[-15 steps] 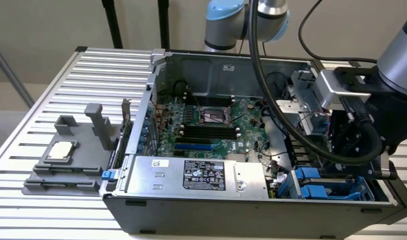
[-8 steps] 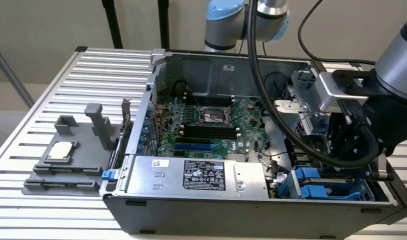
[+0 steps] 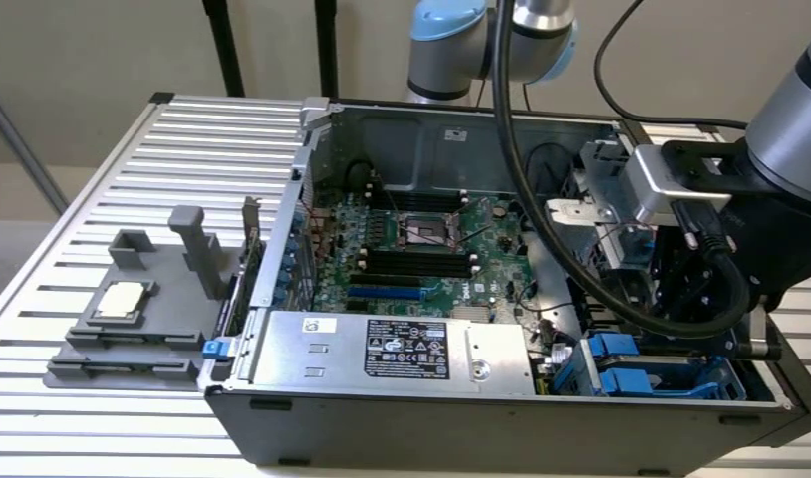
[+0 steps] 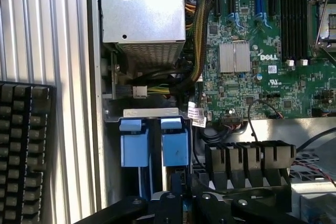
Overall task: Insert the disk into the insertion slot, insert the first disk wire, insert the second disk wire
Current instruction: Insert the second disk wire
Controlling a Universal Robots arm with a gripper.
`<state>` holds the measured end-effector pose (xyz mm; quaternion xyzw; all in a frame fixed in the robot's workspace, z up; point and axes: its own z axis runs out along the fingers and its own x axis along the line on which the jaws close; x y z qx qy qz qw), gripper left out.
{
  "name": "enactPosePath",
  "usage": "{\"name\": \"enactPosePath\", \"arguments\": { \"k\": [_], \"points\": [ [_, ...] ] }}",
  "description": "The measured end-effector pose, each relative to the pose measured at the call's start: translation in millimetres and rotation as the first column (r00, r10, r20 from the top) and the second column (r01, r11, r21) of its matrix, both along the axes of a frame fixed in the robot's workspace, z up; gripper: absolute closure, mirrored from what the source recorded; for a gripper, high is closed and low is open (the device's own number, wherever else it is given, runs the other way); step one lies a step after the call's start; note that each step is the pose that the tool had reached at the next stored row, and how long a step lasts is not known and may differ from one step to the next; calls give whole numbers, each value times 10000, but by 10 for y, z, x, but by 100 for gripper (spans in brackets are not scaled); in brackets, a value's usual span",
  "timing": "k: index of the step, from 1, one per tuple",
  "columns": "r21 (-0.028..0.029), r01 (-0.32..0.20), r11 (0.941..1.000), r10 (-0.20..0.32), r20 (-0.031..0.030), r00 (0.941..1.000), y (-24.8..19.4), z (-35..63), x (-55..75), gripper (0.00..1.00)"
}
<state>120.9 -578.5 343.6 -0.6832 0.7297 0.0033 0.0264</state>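
the end effector (image 4: pixel 181 192) hangs closed, most likely on something, over the insertion slot (image 3: pixel 645 373) at the open computer case's (image 3: pixel 379 129) near corner, on the exterior view's right. judging by the 2 blue tabs there, the disk (image 4: pixel 176 145) looks already seated, standing on edge with its long axis down into the cage. whether either wire is plugged in cannot be told.

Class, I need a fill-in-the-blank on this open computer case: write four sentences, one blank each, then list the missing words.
1. The plastic tabs on the insertion slot are coloured ____.
2. The brand printed on the green motherboard is ____.
3. The silver box with the black label sits along the case's ____ edge in the exterior view.
4. The grey fixture stands outside the case, on the exterior view's ____.

Missing words: blue; DELL; near; left
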Motion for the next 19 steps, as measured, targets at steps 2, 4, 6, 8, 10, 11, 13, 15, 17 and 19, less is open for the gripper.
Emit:
{"name": "enactPosePath", "arguments": {
  "k": [2, 4, 6, 8, 10, 11, 13, 15, 17, 19],
  "points": [
    [18, 0, 10000, 0, 0, 10000, 1, -2, 3, 84],
    [29, 0, 10000, 0, 0, 10000, 1, -5, 7, 84],
    [40, 0, 10000, 0, 0, 10000, 1, -7, 11, 84],
    [56, 0, 10000, 0, 0, 10000, 1, -9, 14, 84],
    [82, -2, 10000, 2, 0, 10000, 0, -10, 16, 84],
    [98, -5, 10000, 5, 0, 10000, 0, -11, 17, 84],
    [127, -12, 9999, 12, 0, 10000, 1, -13, 20, 84],
    [143, -17, 9999, 17, -1, 10000, 1, -15, 25, 84],
    [144, -18, 9999, 18, -1, 10000, 1, -16, 30, 84],
    [144, -18, 9999, 18, 0, 10000, 1, -16, 32, 84]
  ]
}}
